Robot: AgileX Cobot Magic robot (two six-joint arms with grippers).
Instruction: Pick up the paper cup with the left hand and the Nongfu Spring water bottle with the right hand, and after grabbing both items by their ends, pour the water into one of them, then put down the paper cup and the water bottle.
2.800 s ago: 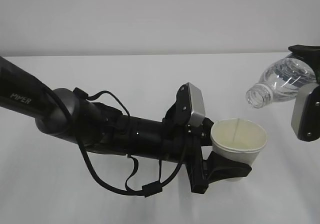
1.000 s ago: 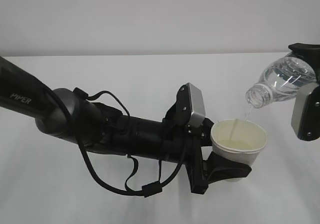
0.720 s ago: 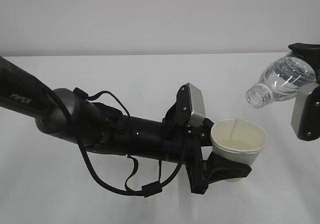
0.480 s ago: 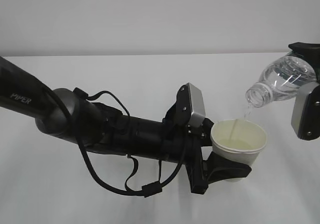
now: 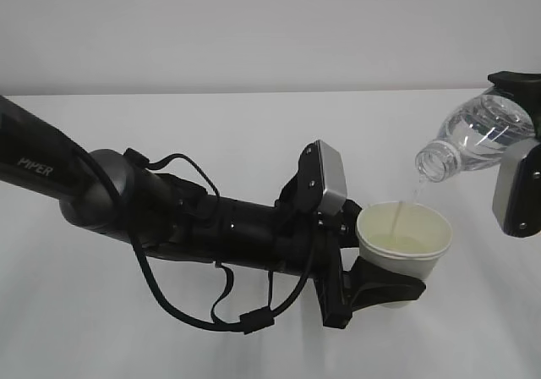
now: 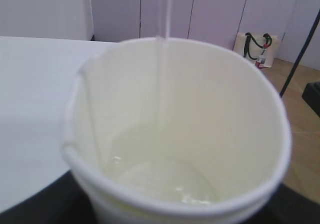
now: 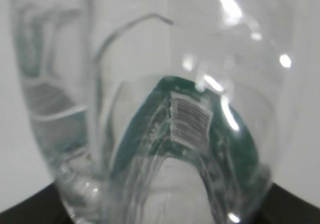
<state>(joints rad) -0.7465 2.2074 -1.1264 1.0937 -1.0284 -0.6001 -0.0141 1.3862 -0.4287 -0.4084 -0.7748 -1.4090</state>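
Observation:
The white paper cup (image 5: 404,237) stays upright above the table, my left gripper (image 5: 390,271) shut on its lower body. The Nongfu Spring water bottle (image 5: 478,136) hangs tilted to its upper right, its open neck (image 5: 431,161) pointing down-left over the rim. My right gripper (image 5: 518,135) is shut on the bottle's base end. A thin stream of water (image 5: 413,189) falls into the cup. In the left wrist view the cup (image 6: 235,134) fills the frame, with shallow water (image 6: 165,179) at its bottom. The right wrist view shows only the bottle (image 7: 165,109) and its green label (image 7: 237,149).
The white table (image 5: 152,337) runs under both arms to a pale wall behind. Loose black cables (image 5: 215,311) hang below the left arm. Beyond the table's edge, the left wrist view shows a pale bag (image 6: 256,46) on a brown floor.
Nearly three seconds ago no water fell and the cup looked dry. Now a thin stream runs and water lies in the cup. Neither arm has moved over the last second.

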